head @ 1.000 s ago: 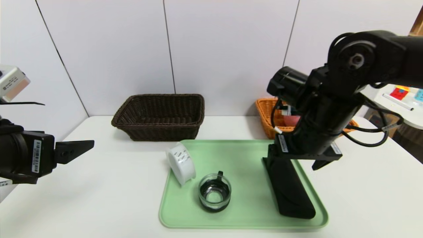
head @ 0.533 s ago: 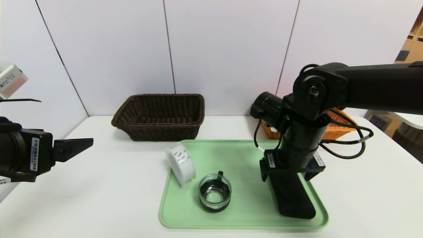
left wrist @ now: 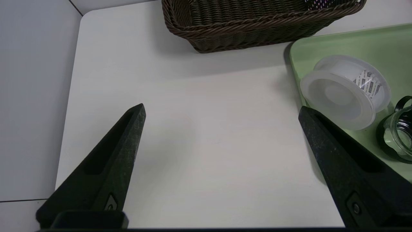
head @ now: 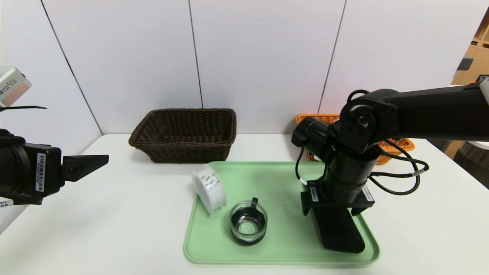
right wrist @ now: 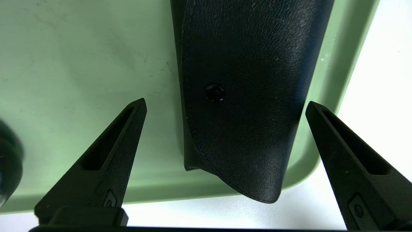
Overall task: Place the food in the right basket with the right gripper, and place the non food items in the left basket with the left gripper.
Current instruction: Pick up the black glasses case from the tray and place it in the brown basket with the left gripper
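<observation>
On the green tray lie a white ribbed spool, a small glass cup with a black handle and a long black soft case. My right gripper points down over the case's far part, open, its fingers straddling the case without touching it. My left gripper hovers open over bare table at the left, well short of the spool. The dark brown left basket is empty. The orange right basket is mostly hidden by my right arm. The food is out of view.
The tray sits at the table's front centre, both baskets behind it against the wall. White table lies open between my left gripper and the tray. The case's near end lies just inside the tray's front right corner.
My right arm has lowered, open, onto the black case's far part. The left arm has hardly moved.
</observation>
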### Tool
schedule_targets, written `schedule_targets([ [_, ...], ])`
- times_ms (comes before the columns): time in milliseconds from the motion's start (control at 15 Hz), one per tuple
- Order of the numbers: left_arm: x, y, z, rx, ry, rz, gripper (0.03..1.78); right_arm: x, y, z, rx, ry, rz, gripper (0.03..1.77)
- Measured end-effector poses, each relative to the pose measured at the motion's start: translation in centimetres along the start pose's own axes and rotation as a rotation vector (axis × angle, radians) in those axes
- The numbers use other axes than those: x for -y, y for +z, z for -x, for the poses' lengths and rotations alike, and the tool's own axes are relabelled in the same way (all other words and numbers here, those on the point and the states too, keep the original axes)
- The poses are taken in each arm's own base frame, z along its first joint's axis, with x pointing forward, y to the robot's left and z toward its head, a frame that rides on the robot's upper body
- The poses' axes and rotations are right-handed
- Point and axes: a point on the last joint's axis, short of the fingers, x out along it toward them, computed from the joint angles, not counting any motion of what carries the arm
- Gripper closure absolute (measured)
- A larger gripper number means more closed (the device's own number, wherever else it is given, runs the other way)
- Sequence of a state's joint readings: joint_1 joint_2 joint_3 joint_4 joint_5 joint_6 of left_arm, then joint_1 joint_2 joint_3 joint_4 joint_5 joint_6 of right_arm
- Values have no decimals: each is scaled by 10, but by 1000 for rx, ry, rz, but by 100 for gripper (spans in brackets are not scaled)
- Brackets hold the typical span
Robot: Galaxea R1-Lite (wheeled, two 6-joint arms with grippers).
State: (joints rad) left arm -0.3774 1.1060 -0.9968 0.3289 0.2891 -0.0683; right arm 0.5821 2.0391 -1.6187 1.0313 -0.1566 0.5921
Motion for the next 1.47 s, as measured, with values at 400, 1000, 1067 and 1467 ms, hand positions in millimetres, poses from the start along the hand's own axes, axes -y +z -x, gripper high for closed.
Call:
schedule_targets([
  [400,1,3,-2,0,-2,-2,12,8,6,-4,-3,12,-31,10],
  [1000,2,5,-4,1,-4,-2,12,9,5,-11,-27,30,-33,10],
  [1067,2,5,-4,0,-5,-3,12,9,5,-12,-28,29,-33,10],
  [1467,2,5,-4,-1,-5,-3,12,7,10,-16,-2,34,-40,27],
])
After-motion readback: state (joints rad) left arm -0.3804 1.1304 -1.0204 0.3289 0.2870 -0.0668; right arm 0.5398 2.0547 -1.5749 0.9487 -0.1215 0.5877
